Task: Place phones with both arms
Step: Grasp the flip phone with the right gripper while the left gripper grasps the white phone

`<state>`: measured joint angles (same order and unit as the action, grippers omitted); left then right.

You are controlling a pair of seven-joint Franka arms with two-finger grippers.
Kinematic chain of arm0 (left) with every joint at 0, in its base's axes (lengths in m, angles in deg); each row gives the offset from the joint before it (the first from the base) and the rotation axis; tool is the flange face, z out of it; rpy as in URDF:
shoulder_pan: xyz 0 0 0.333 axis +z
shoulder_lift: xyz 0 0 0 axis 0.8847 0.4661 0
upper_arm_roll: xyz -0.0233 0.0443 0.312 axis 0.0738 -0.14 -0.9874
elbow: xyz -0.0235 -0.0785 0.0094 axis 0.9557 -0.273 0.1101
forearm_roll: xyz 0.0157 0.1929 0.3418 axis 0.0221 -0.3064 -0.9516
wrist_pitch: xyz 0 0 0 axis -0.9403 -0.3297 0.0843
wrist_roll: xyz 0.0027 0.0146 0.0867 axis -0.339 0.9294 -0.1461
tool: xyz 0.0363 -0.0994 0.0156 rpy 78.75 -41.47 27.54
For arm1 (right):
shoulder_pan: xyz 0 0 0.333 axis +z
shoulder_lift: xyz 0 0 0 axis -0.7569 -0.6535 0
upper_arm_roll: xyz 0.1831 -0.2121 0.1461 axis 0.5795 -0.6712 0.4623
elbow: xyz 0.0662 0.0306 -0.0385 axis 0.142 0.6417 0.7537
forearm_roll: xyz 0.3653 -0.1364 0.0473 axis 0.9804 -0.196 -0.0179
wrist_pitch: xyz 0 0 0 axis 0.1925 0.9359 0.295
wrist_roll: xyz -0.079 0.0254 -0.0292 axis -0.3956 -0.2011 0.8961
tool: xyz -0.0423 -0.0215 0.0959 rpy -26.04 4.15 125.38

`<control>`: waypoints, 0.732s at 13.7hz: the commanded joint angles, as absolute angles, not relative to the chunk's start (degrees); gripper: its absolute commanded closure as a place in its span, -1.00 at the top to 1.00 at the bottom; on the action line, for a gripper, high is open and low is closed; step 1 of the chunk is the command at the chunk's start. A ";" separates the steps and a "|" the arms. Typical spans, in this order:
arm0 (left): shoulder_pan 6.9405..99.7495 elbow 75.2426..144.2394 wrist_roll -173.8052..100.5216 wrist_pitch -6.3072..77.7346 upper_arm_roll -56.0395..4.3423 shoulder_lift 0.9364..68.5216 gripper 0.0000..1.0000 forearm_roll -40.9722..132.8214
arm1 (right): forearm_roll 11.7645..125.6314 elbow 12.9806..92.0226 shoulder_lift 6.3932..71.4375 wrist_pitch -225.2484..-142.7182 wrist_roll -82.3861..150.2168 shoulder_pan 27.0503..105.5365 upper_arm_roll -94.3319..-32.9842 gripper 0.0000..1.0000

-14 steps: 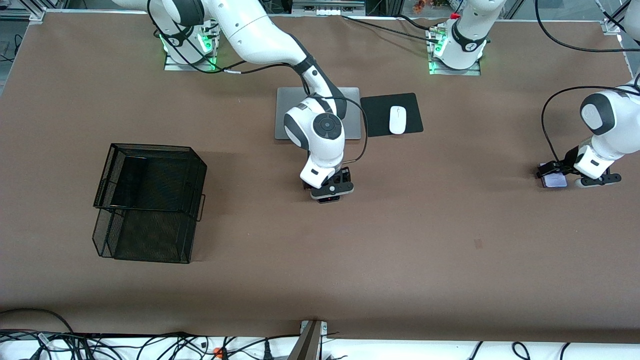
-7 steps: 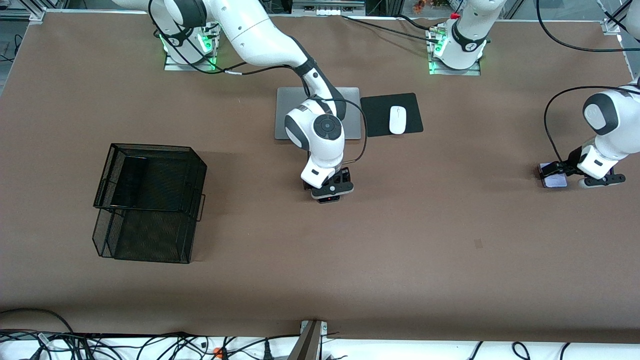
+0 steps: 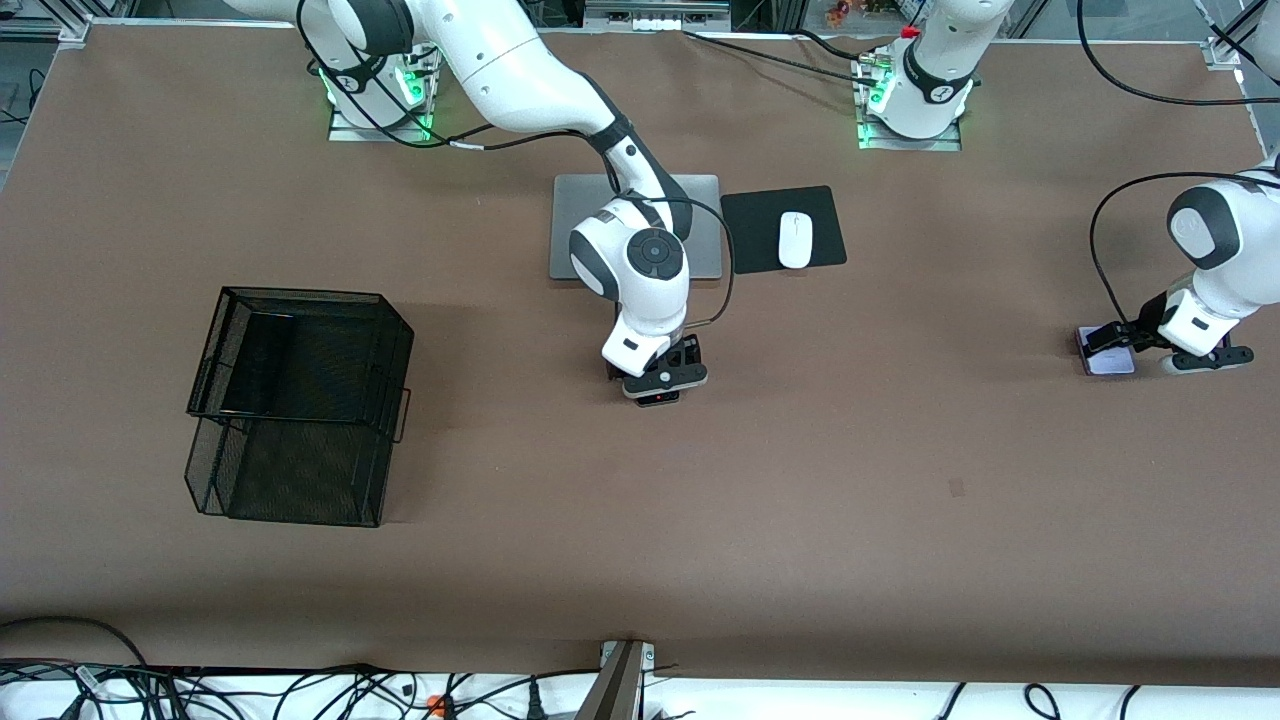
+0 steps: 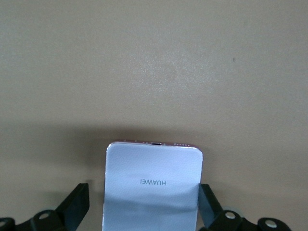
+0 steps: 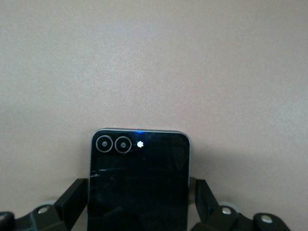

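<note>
A small squarish black phone (image 5: 139,163) with two camera rings lies flat on the brown table near its middle. My right gripper (image 5: 139,197) is down around it, open, with one finger on each side and a thin gap at both. In the front view the right gripper (image 3: 662,385) hides most of this phone. A pale lavender-white phone (image 4: 154,168) lies near the left arm's end of the table (image 3: 1110,364). My left gripper (image 4: 143,202) straddles it, open; one finger stands well clear and the other sits close against the phone's edge. The left gripper (image 3: 1108,340) is low over it.
A black two-tier mesh basket (image 3: 300,400) stands toward the right arm's end. A silver laptop (image 3: 570,225) lies closed near the bases, partly under the right arm. Beside it a white mouse (image 3: 795,240) rests on a black pad (image 3: 830,215).
My left wrist has shifted slightly toward its end of the table, the gripper staying over the lavender phone. The right arm has hardly moved. Neither phone has moved.
</note>
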<state>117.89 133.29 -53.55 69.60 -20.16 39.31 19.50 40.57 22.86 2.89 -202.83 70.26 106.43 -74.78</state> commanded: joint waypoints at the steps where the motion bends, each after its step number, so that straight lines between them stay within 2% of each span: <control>1: 118.65 132.64 -54.52 70.16 -19.83 40.22 1.00 19.44 | 38.98 23.35 2.00 -206.43 70.15 106.94 -75.00 0.81; 3: 118.73 132.72 -54.43 71.82 -19.83 41.09 1.00 19.44 | 38.80 23.35 2.00 -206.88 69.80 106.85 -75.00 -0.64; 4: 118.73 132.72 -54.43 72.27 -19.83 41.62 1.00 19.44 | 38.80 23.27 2.09 -206.88 69.62 106.85 -75.00 -0.98; 7: 118.82 132.72 -54.43 72.36 -19.83 41.71 1.00 19.44 | 39.23 23.18 3.49 -205.74 69.71 106.68 -75.26 -1.00; 10: 118.82 132.64 -54.43 73.14 -19.92 42.33 1.00 19.44 | 39.58 22.83 7.51 -198.82 69.36 105.63 -77.88 -1.00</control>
<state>118.20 133.25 -53.54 72.12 -20.19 41.29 19.50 39.69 22.58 3.36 -203.80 69.97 106.49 -76.22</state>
